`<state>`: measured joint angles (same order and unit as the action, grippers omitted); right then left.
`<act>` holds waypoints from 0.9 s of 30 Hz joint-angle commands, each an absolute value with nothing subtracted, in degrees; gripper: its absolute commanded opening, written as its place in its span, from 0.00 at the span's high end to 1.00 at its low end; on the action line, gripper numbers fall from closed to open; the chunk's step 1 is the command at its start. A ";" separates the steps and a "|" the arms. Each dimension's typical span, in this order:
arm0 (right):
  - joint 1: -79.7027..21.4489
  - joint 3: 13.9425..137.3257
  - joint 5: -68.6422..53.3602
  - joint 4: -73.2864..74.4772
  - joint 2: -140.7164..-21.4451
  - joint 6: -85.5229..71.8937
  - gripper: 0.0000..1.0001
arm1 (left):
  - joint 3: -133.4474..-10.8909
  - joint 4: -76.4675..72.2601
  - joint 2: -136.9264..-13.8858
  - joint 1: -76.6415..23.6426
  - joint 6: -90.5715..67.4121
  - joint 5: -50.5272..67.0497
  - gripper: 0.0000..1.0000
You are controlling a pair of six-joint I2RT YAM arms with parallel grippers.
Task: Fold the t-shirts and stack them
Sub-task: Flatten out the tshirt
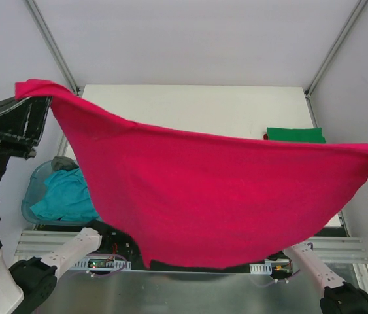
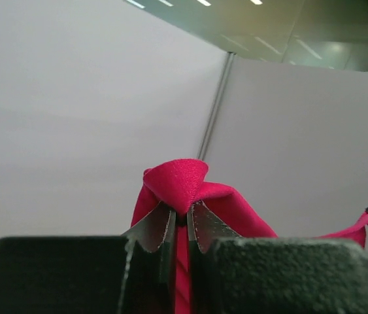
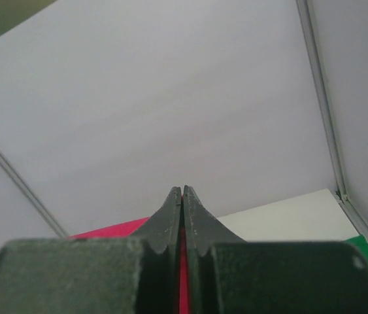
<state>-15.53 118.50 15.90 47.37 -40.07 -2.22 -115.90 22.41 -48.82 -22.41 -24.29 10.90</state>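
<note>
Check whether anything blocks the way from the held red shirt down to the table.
The red shirt hangs stretched between the left gripper and right gripper above the table. On the table's visible far part only a folded green shirt lies, at the far right. The red shirt hides the rest, so that cannot be judged.

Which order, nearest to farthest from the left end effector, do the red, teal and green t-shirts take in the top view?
1. Red t-shirt, clamped in the left end effector.
2. Teal t-shirt, in the tub at left.
3. Green t-shirt, far right on the table.
</note>
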 commanded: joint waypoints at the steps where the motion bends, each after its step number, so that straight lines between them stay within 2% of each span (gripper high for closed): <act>1: -15.82 113.75 22.40 44.40 -46.13 1.58 1.00 | -112.42 20.92 -56.23 -21.97 -19.17 1.69 1.00; 8: -15.47 92.49 33.48 31.31 -55.70 3.25 1.00 | -106.00 19.43 -74.23 -20.84 -15.64 -15.55 1.00; 10: -13.55 87.30 32.70 26.83 -60.44 2.56 1.00 | -104.25 19.42 -81.70 -18.03 -18.00 -13.20 1.00; 12: -9.25 83.17 25.79 23.22 -66.94 0.19 1.00 | -104.76 19.51 -92.76 -13.73 -21.34 -6.89 1.00; 15: -4.23 80.68 17.60 13.93 -80.02 -1.24 1.00 | -109.32 19.69 -106.66 -10.20 -23.38 -0.10 0.77; 16: -3.44 82.25 15.49 13.19 -85.55 -1.23 1.00 | -111.51 20.04 -111.31 -9.76 -23.12 -0.09 0.57; 18: -2.73 88.03 12.15 14.58 -95.83 -0.62 0.90 | -117.39 22.49 -118.88 -9.32 -22.85 2.54 0.01; 19: -2.64 91.37 11.00 16.85 -99.98 -0.53 0.81 | -119.94 23.54 -121.70 -9.23 -22.42 3.42 0.01; 20: -2.64 94.97 10.03 18.53 -104.11 -0.44 0.62 | -121.36 23.99 -123.29 -9.23 -21.98 4.21 0.01; 21: -2.64 97.53 9.24 20.11 -107.20 -0.44 0.48 | -121.90 23.99 -124.18 -9.23 -21.80 4.65 0.01; 22: -2.64 99.65 9.23 21.08 -109.05 -0.61 0.41 | -122.34 23.99 -124.71 -9.23 -21.54 4.66 0.01; 25: -2.64 101.43 9.85 21.80 -110.39 -1.32 0.31 | -121.82 23.99 -124.37 -9.23 -20.48 3.87 0.01; 27: -2.81 100.64 9.23 21.97 -108.56 -1.41 0.18 | -120.51 23.99 -123.05 -9.23 -19.78 4.30 0.01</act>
